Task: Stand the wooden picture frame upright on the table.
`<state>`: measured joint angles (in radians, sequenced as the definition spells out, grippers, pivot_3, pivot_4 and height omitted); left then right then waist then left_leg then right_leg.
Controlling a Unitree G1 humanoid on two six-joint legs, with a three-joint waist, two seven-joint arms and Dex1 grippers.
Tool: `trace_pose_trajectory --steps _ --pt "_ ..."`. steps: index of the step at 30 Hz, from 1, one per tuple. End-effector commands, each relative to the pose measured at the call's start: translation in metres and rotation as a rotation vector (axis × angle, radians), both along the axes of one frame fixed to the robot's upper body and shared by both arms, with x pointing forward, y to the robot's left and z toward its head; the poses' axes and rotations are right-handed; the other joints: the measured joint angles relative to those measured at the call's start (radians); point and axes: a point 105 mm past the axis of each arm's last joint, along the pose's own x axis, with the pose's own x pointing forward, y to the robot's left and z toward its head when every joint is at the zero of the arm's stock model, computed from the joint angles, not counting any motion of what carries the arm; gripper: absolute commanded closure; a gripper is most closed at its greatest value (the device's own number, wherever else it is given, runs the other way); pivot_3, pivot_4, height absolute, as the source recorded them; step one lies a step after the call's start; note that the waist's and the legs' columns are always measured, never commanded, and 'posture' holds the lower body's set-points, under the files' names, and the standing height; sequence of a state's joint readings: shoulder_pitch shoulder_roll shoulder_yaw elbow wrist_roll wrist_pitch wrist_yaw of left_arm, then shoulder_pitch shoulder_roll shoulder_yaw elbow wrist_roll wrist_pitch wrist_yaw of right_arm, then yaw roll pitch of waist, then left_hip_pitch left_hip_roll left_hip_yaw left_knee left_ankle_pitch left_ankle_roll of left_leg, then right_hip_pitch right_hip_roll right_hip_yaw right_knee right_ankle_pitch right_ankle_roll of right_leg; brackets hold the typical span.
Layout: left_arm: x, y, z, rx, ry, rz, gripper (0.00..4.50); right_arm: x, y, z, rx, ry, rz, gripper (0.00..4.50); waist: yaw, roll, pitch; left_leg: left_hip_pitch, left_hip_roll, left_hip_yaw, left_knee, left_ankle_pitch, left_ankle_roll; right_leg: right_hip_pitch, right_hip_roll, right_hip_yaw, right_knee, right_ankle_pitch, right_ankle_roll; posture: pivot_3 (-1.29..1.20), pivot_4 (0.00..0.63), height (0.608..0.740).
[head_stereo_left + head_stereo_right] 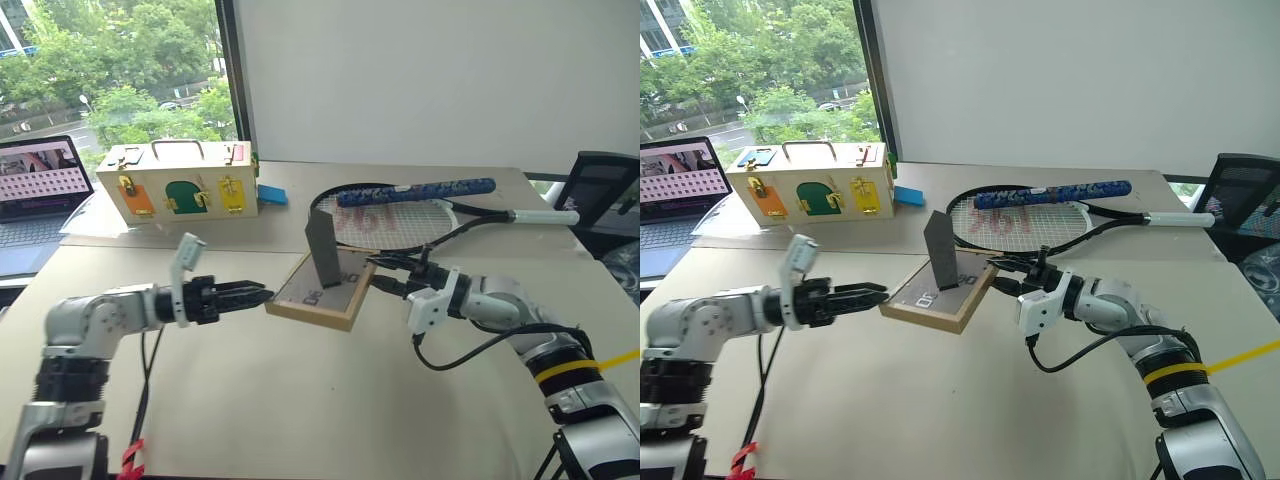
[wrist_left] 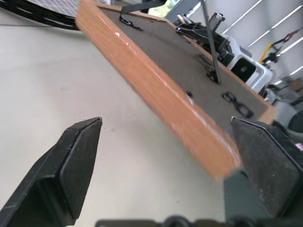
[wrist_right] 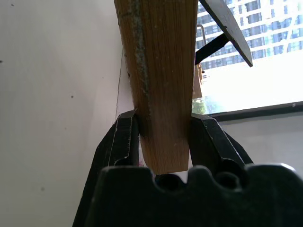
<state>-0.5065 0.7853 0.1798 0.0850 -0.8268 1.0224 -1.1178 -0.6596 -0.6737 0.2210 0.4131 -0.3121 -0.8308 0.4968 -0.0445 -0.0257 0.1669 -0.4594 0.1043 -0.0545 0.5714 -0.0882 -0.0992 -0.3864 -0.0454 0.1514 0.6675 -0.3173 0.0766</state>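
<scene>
The wooden picture frame (image 1: 318,297) hangs tilted just above the table (image 1: 250,400), dark grey back panel facing up and its fold-out stand (image 1: 325,255) raised. My right gripper (image 1: 385,276) is shut on the frame's right edge; in the right wrist view the light-wood rim (image 3: 161,85) sits pinched between both black fingers (image 3: 124,142). My left gripper (image 1: 258,296) is open just off the frame's left corner, apart from it. In the left wrist view its two fingers (image 2: 78,156) stand wide with the frame's wooden side (image 2: 156,90) ahead of them.
A tennis racket (image 1: 400,218) with a blue patterned grip (image 1: 420,191) lies behind the frame. A cream wooden box (image 1: 180,180) with coloured latches and a small blue block (image 1: 272,195) stand at the back left, with a laptop (image 1: 40,185) beyond. A dark chair (image 1: 600,190) is at the right.
</scene>
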Motion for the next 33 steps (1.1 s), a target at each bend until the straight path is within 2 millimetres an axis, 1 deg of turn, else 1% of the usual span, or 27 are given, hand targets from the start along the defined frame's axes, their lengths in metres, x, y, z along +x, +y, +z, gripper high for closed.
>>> trace_pose_trajectory --steps 1,2,3,4,5,6,7,9,10,11,13,15,18,22,24,26,29,32,33 --pt "-0.003 0.014 0.016 -0.004 -0.118 0.067 0.0 0.006 0.001 0.037 0.239 0.082 0.015 3.28 0.003 0.0 0.0 0.0 0.0 0.0 0.0 0.0 0.0 0.0 0.0 0.0 0.0 0.0 0.0 0.0 0.15 0.739" --pt "-0.004 0.017 0.018 -0.009 -0.132 0.088 0.0 0.007 0.002 0.038 0.269 0.126 0.019 3.29 0.002 0.0 0.0 0.0 0.0 0.0 0.0 0.0 0.0 0.0 0.0 0.0 0.0 0.0 0.0 0.0 0.15 0.739" --pt "-0.007 0.023 0.019 -0.01 -0.157 0.121 0.0 0.011 0.006 0.035 0.355 0.261 0.027 3.3 0.002 0.0 0.0 0.0 0.0 0.0 0.0 0.0 0.0 0.0 0.0 0.0 0.0 0.0 0.0 0.0 0.15 0.739" --pt "-0.008 0.026 0.016 0.017 -0.176 0.158 0.0 0.014 0.01 0.031 0.468 0.442 0.04 3.3 0.001 0.0 0.0 0.0 0.0 0.0 0.0 0.0 0.0 0.0 0.0 0.0 0.0 0.0 0.0 0.0 0.15 0.739" --pt "-0.01 0.028 0.014 0.038 -0.189 0.182 0.0 0.015 0.014 0.026 0.539 0.576 0.063 3.3 0.0 0.0 0.0 0.0 0.0 0.0 0.0 0.0 0.0 0.0 0.0 0.0 0.0 0.0 0.0 0.0 0.15 0.739" --pt "-0.011 0.028 0.01 0.065 -0.209 0.202 0.0 0.017 0.017 0.023 0.611 0.687 0.065 3.3 0.0 0.0 0.0 0.0 0.001 0.0 0.0 0.0 0.0 0.0 0.0 0.0 0.001 0.0 0.0 0.0 0.15 0.739" --pt "-0.012 0.028 0.009 0.082 -0.222 0.212 0.0 0.019 0.017 0.022 0.649 0.743 0.057 3.3 0.001 0.0 0.0 0.0 0.001 0.0 0.0 0.0 0.0 0.0 0.0 0.0 0.002 0.0 0.0 0.0 0.15 0.739" --pt "-0.017 0.024 0.003 0.126 -0.254 0.227 0.0 0.019 0.022 0.013 0.706 0.917 0.06 3.31 0.004 0.0 0.001 0.0 0.001 0.0 0.0 0.0 0.0 0.0 0.0 0.0 0.004 0.0 0.0 0.0 0.15 0.739" --pt "-0.019 0.023 0.001 0.148 -0.285 0.231 0.0 0.018 0.025 0.005 0.715 1.011 0.054 3.31 0.006 0.0 0.001 0.0 0.001 0.0 0.001 0.0 0.0 -0.001 0.0 0.0 0.005 0.0 0.0 0.0 0.15 0.739" --pt "-0.021 0.023 -0.001 0.165 -0.303 0.236 0.0 0.016 0.027 -0.001 0.712 1.068 0.048 3.31 0.009 0.0 0.001 0.0 0.001 0.0 0.001 0.0 0.0 -0.001 0.0 0.0 0.005 0.0 0.0 0.0 0.15 0.739" --pt "-0.025 0.023 -0.013 0.215 -0.286 0.237 0.0 0.015 0.028 -0.022 0.675 1.175 -0.003 3.31 0.01 0.0 0.001 0.0 0.001 0.0 0.001 0.0 0.0 -0.001 0.0 0.0 0.005 0.0 0.0 0.0 0.15 0.739" --pt "-0.029 0.023 -0.022 0.226 -0.268 0.234 0.0 0.011 0.029 -0.037 0.666 1.246 -0.016 3.32 0.01 0.0 0.0 0.0 0.001 0.0 0.001 0.0 0.0 -0.002 0.0 0.0 0.005 0.0 0.0 0.0 0.15 0.739" --pt "-0.029 0.024 -0.028 0.238 -0.272 0.244 0.0 0.006 0.033 -0.042 0.709 1.348 0.006 3.32 0.008 0.0 0.001 0.0 0.001 0.0 0.001 0.0 0.0 -0.003 0.001 0.0 0.005 0.0 -0.001 0.0 0.15 0.739" --pt "-0.029 0.024 -0.029 0.217 -0.26 0.247 0.0 -0.01 0.043 -0.059 0.683 1.515 0.022 3.32 0.002 0.0 0.0 0.0 0.001 0.0 0.001 0.0 0.0 -0.002 0.001 0.0 0.005 0.0 -0.001 0.0 0.15 0.739" --pt "-0.028 0.025 -0.03 0.222 -0.259 0.249 0.0 -0.018 0.049 -0.064 0.685 1.593 0.036 3.33 0.0 0.0 0.0 0.0 0.001 0.0 0.001 0.0 0.001 -0.002 0.001 0.0 0.005 -0.001 -0.001 0.0 0.15 0.739" --pt "-0.027 0.026 -0.031 0.225 -0.259 0.251 0.0 -0.022 0.054 -0.069 0.69 1.647 0.033 3.33 -0.002 0.0 0.0 0.0 0.001 0.0 0.001 0.0 0.001 -0.002 0.001 0.0 0.005 -0.001 -0.001 0.0 0.15 0.739" --pt "-0.025 0.024 -0.031 0.223 -0.261 0.25 0.0 -0.022 0.057 -0.073 0.679 1.643 0.019 3.33 -0.002 0.0 0.0 0.0 0.001 0.0 0.001 0.0 0.001 -0.002 0.001 0.0 0.005 -0.001 -0.001 0.0 0.15 0.739" --pt "-0.024 0.024 -0.031 0.227 -0.271 0.251 0.0 -0.023 0.058 -0.075 0.641 1.596 0.015 3.33 -0.002 -0.001 0.0 0.0 0.001 0.0 0.001 0.0 0.001 -0.002 0.001 0.0 0.005 -0.001 -0.001 0.0 0.15 0.739" --pt "-0.022 0.024 -0.028 0.219 -0.293 0.264 0.0 -0.023 0.058 -0.075 0.625 1.57 0.011 3.33 -0.002 -0.001 0.0 0.0 0.001 0.0 0.001 0.0 0.001 -0.002 0.001 0.0 0.005 -0.001 -0.001 0.0 0.15 0.739"
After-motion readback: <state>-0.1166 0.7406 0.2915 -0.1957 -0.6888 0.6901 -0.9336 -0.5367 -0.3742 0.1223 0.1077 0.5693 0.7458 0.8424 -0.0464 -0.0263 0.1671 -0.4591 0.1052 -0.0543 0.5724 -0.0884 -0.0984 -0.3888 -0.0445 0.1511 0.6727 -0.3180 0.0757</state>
